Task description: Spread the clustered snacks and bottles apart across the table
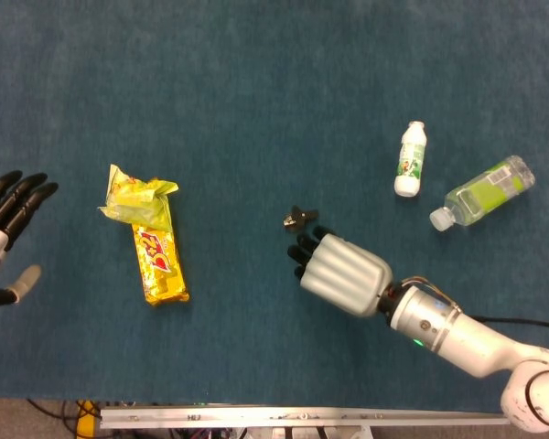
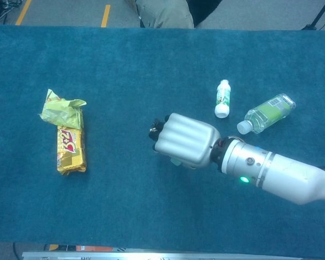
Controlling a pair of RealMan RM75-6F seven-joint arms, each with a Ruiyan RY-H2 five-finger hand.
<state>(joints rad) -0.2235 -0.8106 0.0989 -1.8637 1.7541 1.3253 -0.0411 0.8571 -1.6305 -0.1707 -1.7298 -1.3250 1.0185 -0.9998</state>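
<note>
Fingers (image 1: 302, 249) near two bottles (image 1: 409, 160), two snacks (image 1: 162, 262)

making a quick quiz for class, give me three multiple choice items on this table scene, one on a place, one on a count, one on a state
1. Where is the yellow snack bar?
A. left part of the table
B. beside the bottles
C. under the right hand

2. How many bottles lie on the table?
A. one
B. two
C. four

3. How is the left hand?
A. gripping a bottle
B. holding the snack bar
C. empty, fingers apart

Key: 1 A, it lies far left of the right hand. 2 B, a white bottle and a clear bottle. 3 C, nothing sits in it.
</note>
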